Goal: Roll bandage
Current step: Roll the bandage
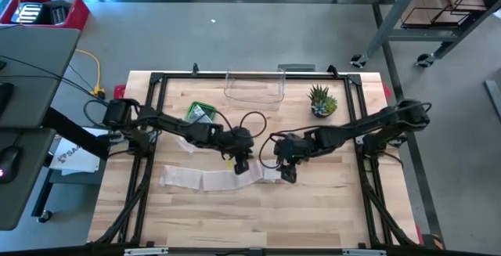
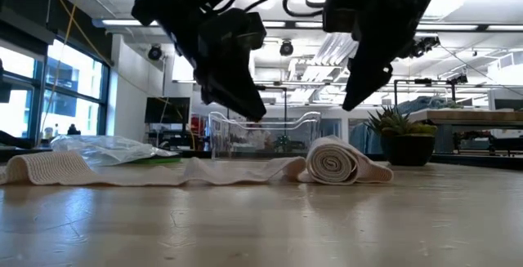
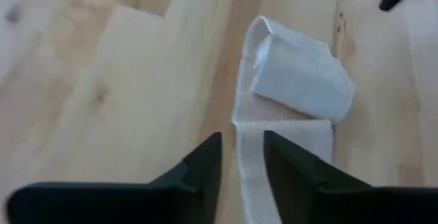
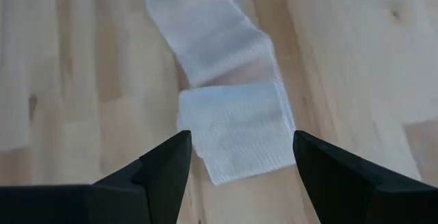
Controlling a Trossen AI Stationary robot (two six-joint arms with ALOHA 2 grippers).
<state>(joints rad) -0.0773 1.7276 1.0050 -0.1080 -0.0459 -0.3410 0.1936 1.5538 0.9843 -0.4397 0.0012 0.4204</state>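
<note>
A white bandage lies along the wooden table. Its right end is wound into a loose roll, and its flat strip runs toward the table's left. My left gripper hangs open just above the strip, right beside the roll, and the strip shows through its narrow gap. My right gripper is open wide above the roll, one finger on either side. In the low view both grippers stand clear of the bandage.
A clear plastic box stands at the far edge, with a potted plant to its right. A green-and-clear packet lies at the far left. A black frame borders the table. Bare wood lies toward the near edge.
</note>
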